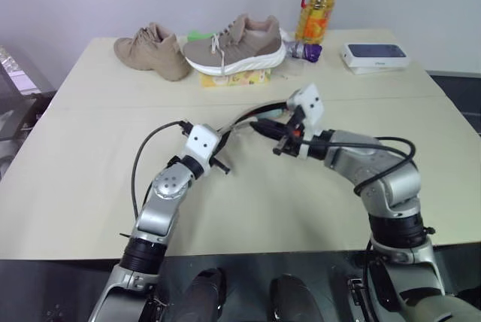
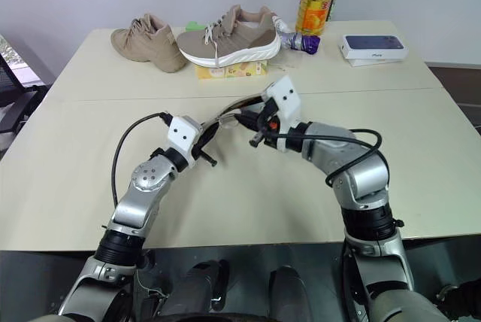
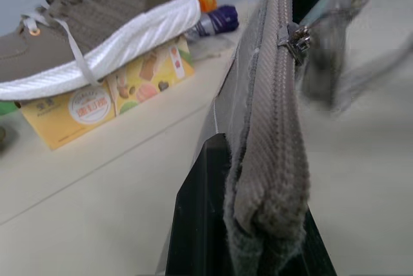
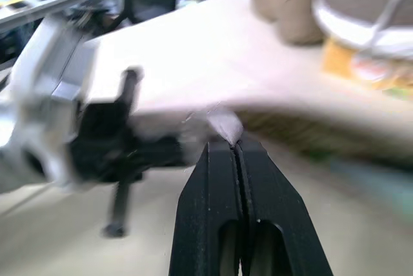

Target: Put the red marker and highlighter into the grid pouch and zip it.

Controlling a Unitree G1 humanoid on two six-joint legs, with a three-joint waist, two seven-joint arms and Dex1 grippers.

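The grid pouch [image 3: 271, 128] hangs edge-on above the table [image 1: 248, 202], stretched between both grippers. Its ribbed grey zipper edge faces up, and the metal slider [image 3: 293, 34] sits toward the far end. My left gripper [image 1: 220, 145] is shut on the pouch's near end, with one black finger [image 3: 203, 205] on each side of the fabric. My right gripper [image 4: 235, 144] is shut, and a small pale tab of the zipper pull [image 4: 226, 124] is pinched at its tips. The red marker and the highlighter are hidden.
At the back of the table lie two tan shoes [image 1: 154, 51] [image 1: 237, 44], one resting on a yellow box [image 1: 233, 77]. To the right of them are an oil bottle [image 1: 319, 2], a small purple object [image 1: 308, 53] and a white box [image 1: 373, 56].
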